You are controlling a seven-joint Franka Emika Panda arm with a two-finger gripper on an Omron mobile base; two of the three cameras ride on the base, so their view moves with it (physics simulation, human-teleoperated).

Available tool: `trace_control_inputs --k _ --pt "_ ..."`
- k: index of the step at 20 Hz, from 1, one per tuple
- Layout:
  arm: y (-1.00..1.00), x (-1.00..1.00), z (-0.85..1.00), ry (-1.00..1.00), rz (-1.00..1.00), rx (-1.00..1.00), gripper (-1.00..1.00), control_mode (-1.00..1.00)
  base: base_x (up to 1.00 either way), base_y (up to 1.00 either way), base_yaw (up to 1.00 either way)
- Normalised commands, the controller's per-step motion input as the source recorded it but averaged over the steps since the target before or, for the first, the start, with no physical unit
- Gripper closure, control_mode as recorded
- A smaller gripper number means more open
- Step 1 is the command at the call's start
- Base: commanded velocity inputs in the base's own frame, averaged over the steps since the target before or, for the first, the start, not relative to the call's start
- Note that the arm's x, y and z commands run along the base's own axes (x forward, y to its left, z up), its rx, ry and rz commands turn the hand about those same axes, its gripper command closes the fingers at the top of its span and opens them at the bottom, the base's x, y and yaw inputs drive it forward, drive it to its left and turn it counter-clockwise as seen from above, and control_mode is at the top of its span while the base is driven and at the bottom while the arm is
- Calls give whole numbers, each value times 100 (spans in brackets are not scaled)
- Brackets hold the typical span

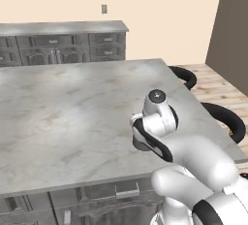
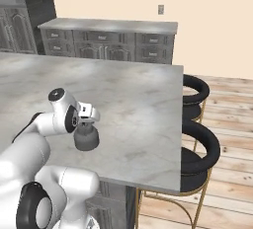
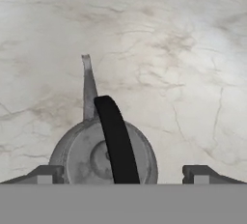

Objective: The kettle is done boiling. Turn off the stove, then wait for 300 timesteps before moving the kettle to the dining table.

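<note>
Kettle set on the marble dining counter near its front edge, claw spread wide astride the black handle and gripping nothing; a clean release calls for a straight vertical lift clear of the handle

Claw spread wide (pointing down).
</note>
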Motion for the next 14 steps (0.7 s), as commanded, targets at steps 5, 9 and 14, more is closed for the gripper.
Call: trace_control_inputs --k 5,9,14 --pt "0 -18 17 0 9 0 -100 -100 0 0 0" --pt "0 -16 27 -4 9 0 -100 -100 0 0 0" --pt "0 -25 26 -4 8 0 -100 -100 0 0 0"
